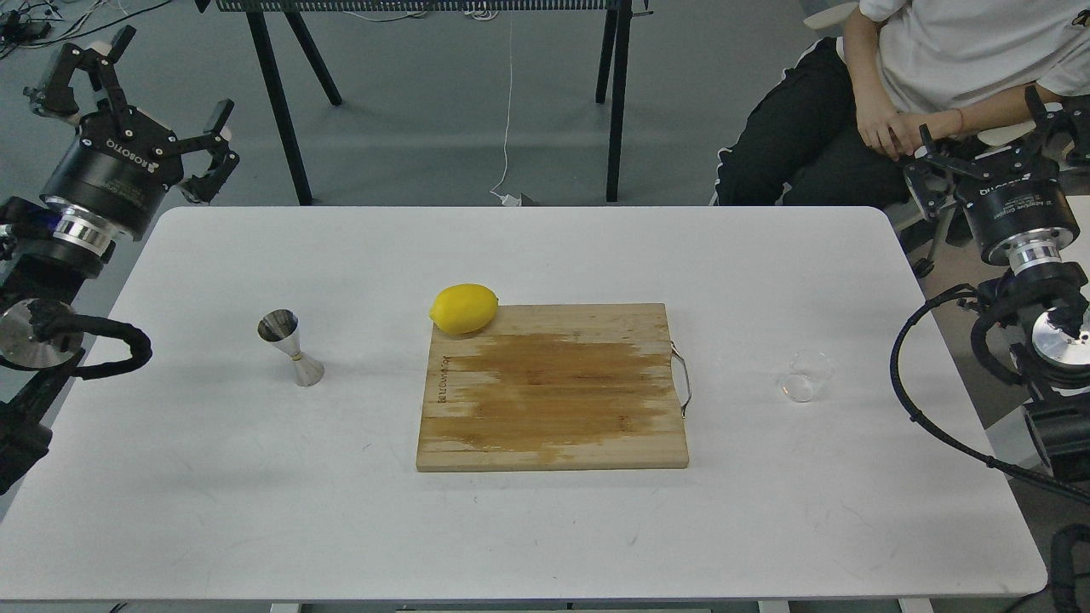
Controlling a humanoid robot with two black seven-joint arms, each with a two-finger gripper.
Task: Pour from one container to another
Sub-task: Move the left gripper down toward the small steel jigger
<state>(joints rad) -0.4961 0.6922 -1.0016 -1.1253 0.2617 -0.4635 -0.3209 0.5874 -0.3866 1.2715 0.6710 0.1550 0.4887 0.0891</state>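
The small clear glass cup (806,375) stands on the white table (545,528) at the right, about level with the cutting board's handle. The shiny steel hourglass jigger (291,347) stands upright at the left of the table. My left gripper (136,81) hovers beyond the table's far left corner, open and holding nothing, well away from the jigger. My right gripper (988,136) hangs off the table's far right corner, open with spread fingers, well back from the cup.
A wooden cutting board (553,387) with a wet patch and a metal handle lies mid-table, a yellow lemon (464,308) at its far left corner. A seated person (920,77) is behind the right gripper. Black table legs (281,94) stand beyond the table.
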